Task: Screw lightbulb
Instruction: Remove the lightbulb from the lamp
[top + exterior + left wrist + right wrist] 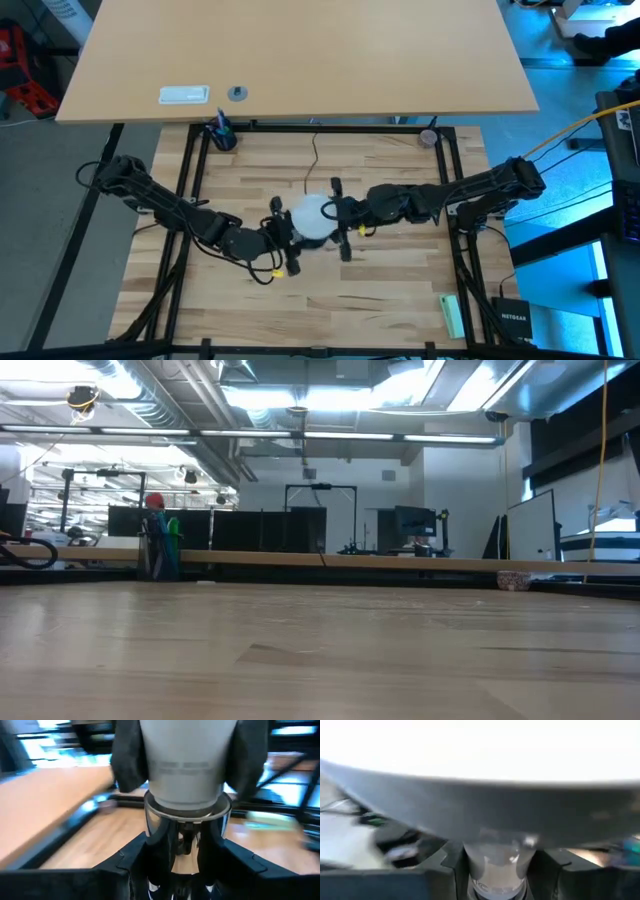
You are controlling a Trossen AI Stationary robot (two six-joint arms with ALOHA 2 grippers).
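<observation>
Both grippers, left [285,243] and right [338,214], clamp the light, fragile, slippery white frosted round lightbulb [312,220] mid-table between them, left fingers on its silver socket [186,810]; grip gently by the globe.

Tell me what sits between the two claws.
In the high view, the lightbulb fills the gap between the left claw and the right claw, with both closed in on it above the table.
</observation>
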